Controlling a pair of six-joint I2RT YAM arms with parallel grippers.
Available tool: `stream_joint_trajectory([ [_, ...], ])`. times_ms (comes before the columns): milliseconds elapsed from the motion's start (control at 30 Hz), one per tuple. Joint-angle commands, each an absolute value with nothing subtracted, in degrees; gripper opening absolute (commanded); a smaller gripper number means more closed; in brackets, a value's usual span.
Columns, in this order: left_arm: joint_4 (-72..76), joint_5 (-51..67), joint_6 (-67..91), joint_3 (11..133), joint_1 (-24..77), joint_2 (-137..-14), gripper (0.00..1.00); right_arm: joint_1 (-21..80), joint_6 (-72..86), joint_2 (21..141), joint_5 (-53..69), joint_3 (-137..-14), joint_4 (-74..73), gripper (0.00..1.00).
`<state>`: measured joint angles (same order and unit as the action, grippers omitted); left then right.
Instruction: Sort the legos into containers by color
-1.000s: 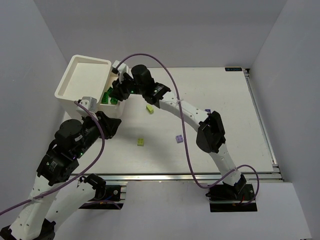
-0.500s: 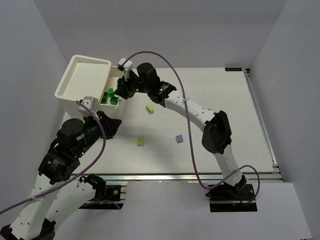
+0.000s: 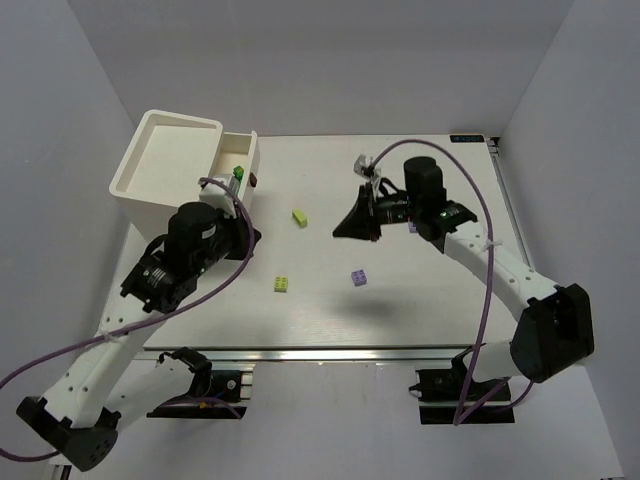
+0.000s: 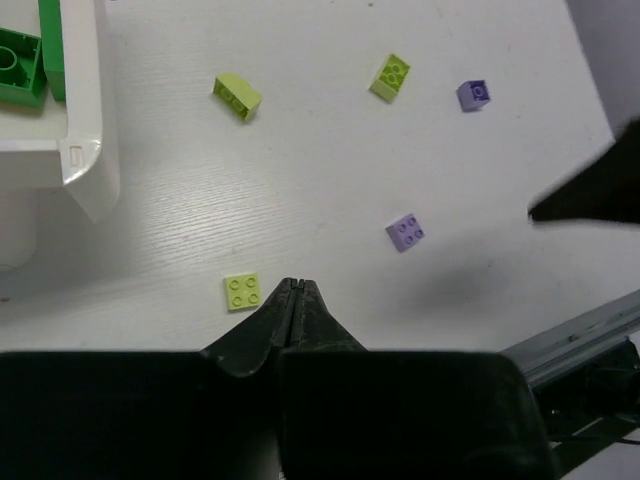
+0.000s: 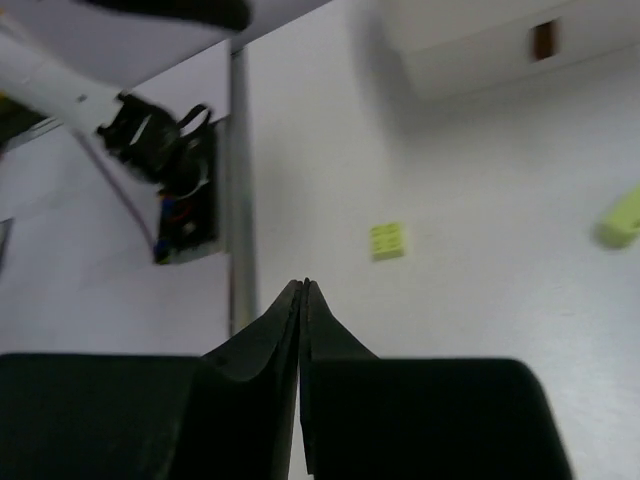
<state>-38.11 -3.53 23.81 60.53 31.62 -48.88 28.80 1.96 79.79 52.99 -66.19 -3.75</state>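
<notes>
Dark green legos (image 4: 20, 70) lie in the open drawer (image 4: 85, 120) of the cream-white box (image 3: 170, 165). Loose on the table are yellow-green legos (image 3: 299, 217) (image 3: 283, 284) and a lavender one (image 3: 358, 277). The left wrist view shows yellow-green legos (image 4: 237, 96) (image 4: 390, 77) (image 4: 241, 291), a lavender one (image 4: 405, 231) and a darker purple one (image 4: 473, 94). My left gripper (image 4: 293, 285) is shut and holds nothing, left of the loose yellow-green legos. My right gripper (image 5: 303, 285) is shut and holds nothing, hanging above the table's middle (image 3: 337, 234).
The drawer's front with its brown knob (image 5: 543, 40) shows at the top of the right wrist view. A metal rail (image 3: 350, 352) runs along the table's near edge. Grey walls close in on both sides.
My right arm has drawn back from the drawer to the middle of the table and shut its jaws. My left arm has swung forward beside the box, and its jaws have also shut.
</notes>
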Motion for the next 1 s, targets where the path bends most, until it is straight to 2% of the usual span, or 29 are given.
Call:
stream_joint_trajectory([
  [0, -37.17, -6.93, 21.89, 64.41, 31.38, -52.63, 0.11, 27.61, 0.26, 77.89, 70.83, -58.22, -5.37, 0.05],
  [133, -39.20, -14.48, 22.23, 68.98, 31.38, -61.58, 0.16, 25.76, -5.35, 71.47, 59.98, -55.20, -8.68, 0.04],
  [267, -42.18, -22.66, 22.59, 74.43, 31.90, -69.77, 0.15, 24.00, -4.40, 66.10, 56.69, -50.46, -4.58, 0.04],
  [533, -45.53, -37.34, 21.71, 83.31, 31.90, -82.35, 0.20, 21.01, -4.57, 65.21, 56.69, -50.54, -6.15, 0.03],
  [800, -44.47, -42.53, 17.67, 88.50, 31.90, -89.11, 0.23, 20.74, -5.01, 66.09, 57.92, -50.27, -6.94, 0.03],
  [967, -43.25, -46.05, 15.56, 88.33, 31.90, -90.53, 0.29, 20.65, -5.19, 66.27, 57.83, -50.45, -7.29, 0.03],
])
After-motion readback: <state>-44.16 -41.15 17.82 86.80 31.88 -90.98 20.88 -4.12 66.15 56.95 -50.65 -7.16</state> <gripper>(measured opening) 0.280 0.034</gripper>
